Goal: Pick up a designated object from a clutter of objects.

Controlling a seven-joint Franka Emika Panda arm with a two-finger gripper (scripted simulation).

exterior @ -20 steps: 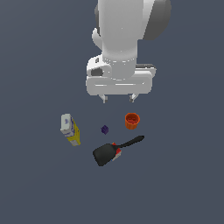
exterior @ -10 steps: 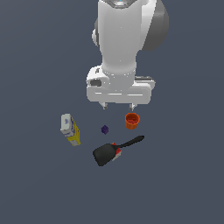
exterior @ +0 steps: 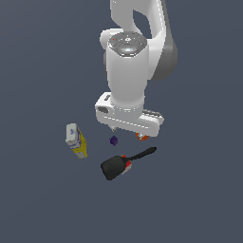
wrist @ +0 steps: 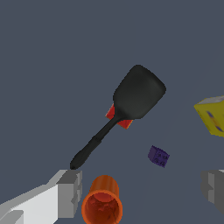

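The black spatula-like tool (exterior: pixel 115 166) lies over a small red and white object that sticks out from under its neck, blade toward the exterior view's left. In the wrist view it (wrist: pixel 136 95) lies a little beyond my fingers, its handle end close to one finger (wrist: pixel 69 193). My gripper (exterior: pixel 128 132) hangs just above the clutter, open and empty (wrist: pixel 140 192), over the orange cup (wrist: pixel 103 203). The cup is mostly hidden behind my hand in the exterior view (exterior: pixel 141 137).
A tiny purple cube (exterior: pixel 113 140) sits between the cup and the yellow box with a white end (exterior: pixel 76 141). In the wrist view the cube (wrist: pixel 158 156) lies between my fingers and the spatula blade, and the yellow box (wrist: pixel 212 116) shows at the frame edge.
The arm has come down and swung toward the clutter. The hand now sits low over the orange cup and hides most of it. The objects have not moved.
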